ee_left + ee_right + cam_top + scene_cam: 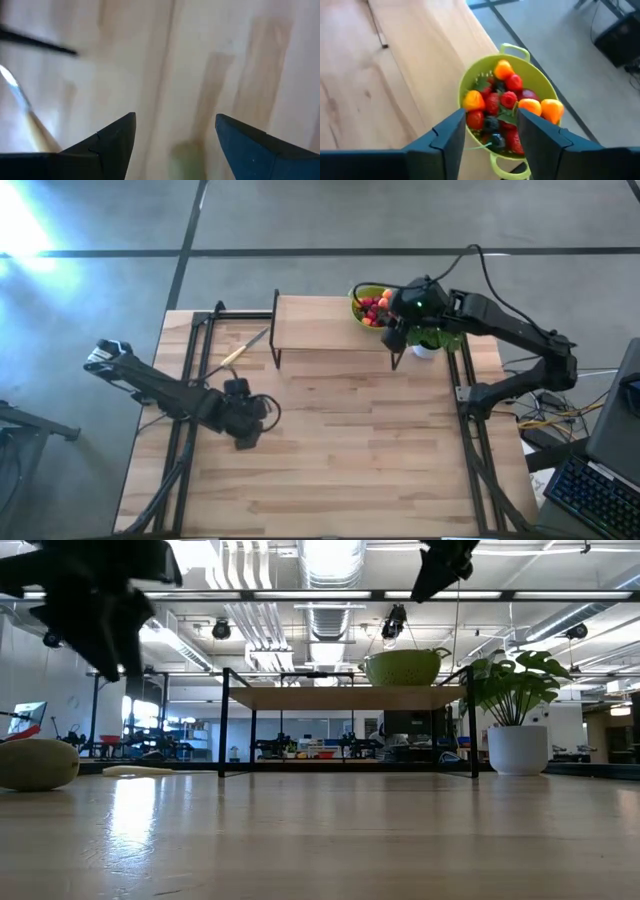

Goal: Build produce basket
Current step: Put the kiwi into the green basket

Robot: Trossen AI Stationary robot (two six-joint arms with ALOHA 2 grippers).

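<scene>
Presently the right gripper [490,135], fingers parted and empty, is poised above the round lime-green plastic colander [540,82] heaped with berries [500,107]; descending could tip it off the wooden shelf [315,325], while the left gripper [175,135] is held open near the table

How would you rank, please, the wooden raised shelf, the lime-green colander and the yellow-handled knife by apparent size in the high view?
1. Wooden raised shelf, clearly the largest.
2. Lime-green colander and yellow-handled knife: unsure. The right gripper covers part of the colander, and the knife is long but thin.

place: lab/workshop | evidence: exposed ceiling ducts [335,615], concrete floor [90,300], keyboard [600,495]
</scene>
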